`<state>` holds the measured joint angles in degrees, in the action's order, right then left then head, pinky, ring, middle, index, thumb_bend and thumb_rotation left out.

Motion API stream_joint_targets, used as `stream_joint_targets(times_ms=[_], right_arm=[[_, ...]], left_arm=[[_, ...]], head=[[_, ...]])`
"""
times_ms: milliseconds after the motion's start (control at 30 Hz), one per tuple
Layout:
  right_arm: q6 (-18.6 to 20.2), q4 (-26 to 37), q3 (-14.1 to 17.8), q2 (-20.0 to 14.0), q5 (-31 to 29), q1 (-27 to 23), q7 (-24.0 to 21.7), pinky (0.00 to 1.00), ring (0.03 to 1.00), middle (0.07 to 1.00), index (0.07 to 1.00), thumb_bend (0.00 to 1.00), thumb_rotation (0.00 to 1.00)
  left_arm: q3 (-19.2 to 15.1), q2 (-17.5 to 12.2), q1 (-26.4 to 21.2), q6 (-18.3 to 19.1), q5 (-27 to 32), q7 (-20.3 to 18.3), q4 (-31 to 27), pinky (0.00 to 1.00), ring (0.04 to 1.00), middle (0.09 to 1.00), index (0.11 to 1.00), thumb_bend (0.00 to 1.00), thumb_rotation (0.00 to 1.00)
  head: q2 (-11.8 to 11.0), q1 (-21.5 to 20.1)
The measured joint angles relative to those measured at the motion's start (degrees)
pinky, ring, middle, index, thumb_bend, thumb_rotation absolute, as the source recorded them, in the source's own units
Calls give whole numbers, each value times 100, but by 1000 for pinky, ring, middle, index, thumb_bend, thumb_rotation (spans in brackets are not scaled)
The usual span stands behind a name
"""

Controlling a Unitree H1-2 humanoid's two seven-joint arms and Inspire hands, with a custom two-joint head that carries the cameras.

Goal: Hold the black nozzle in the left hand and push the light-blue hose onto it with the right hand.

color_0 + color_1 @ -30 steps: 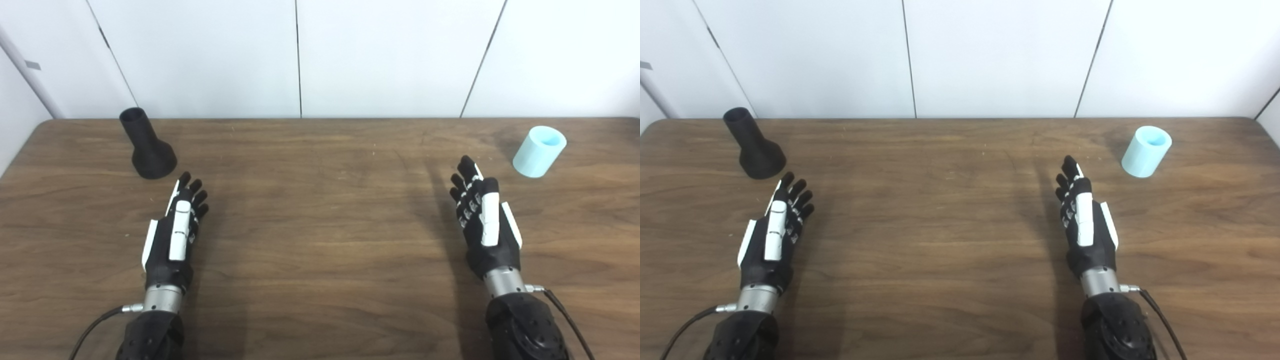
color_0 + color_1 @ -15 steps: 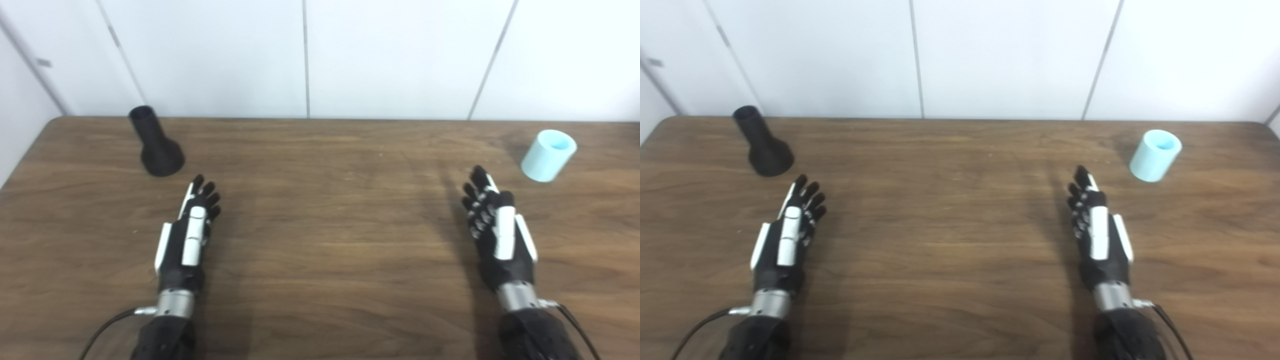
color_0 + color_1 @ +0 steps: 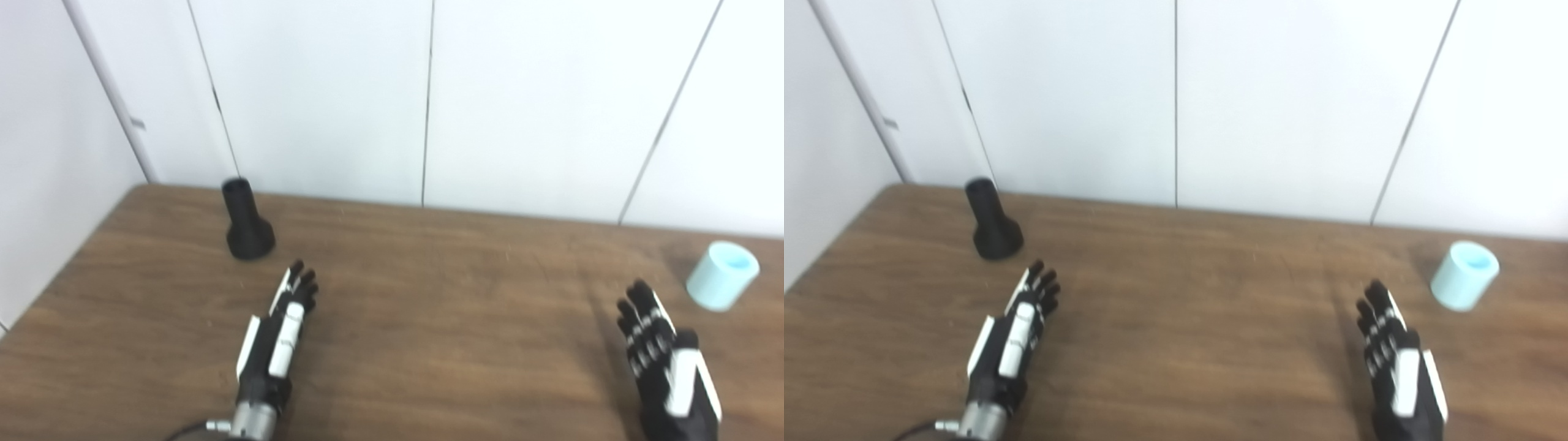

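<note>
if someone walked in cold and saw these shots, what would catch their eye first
Probably the two black-and-white hands, the left hand and the right hand, lying open and empty over the brown table. Next, the light-blue hose standing near the far right edge, and the black nozzle upright on its wide base at the far left, by the white wall.

The brown wooden table point(image 3: 429, 294) is the landmark. On its far left part, close to the back edge, stands the black flared plastic nozzle point(image 3: 246, 222), upright on its wide base. On the table's far right part stands the light-blue short cylindrical hose piece point(image 3: 723, 275), upright. The left hand point(image 3: 275, 343) is over the table, nearer than the nozzle and a little to its right, apart from it. The right hand point(image 3: 664, 367) is nearer than the hose piece and a little to its left, apart from it. Behind the table's back edge rises the white panelled wall point(image 3: 429, 98).
</note>
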<state>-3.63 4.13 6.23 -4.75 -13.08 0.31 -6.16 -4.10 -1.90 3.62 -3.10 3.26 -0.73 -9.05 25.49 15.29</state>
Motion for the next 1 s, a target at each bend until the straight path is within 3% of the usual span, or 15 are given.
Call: stream_joint_targets(times_ms=[433, 833, 967, 1000], right_arm=[[-198, -285, 52, -139, -244, -143, -147, 991, 974, 980, 976, 630, 1000], [-297, -440, 95, -284, -310, -235, -287, 953, 961, 974, 977, 658, 1000], [-304, -439, 97, -283, -331, -236, -314, 955, 960, 970, 972, 653, 1000], [-309, -440, 97, -283, -333, -239, -316, 954, 959, 969, 971, 658, 1000]], left_arm=[[69, 101, -143, -188, -58, 28, 189, 959, 949, 957, 960, 471, 887], [103, 126, -201, -177, -145, 97, 215, 943, 946, 957, 959, 471, 880], [101, 126, -212, -94, -255, 186, 191, 929, 937, 945, 961, 479, 789], [98, 125, -212, -35, -280, 205, 174, 921, 936, 943, 959, 482, 727]], head=[[-124, 554], [-9, 493], [-1, 475], [8, 475]])
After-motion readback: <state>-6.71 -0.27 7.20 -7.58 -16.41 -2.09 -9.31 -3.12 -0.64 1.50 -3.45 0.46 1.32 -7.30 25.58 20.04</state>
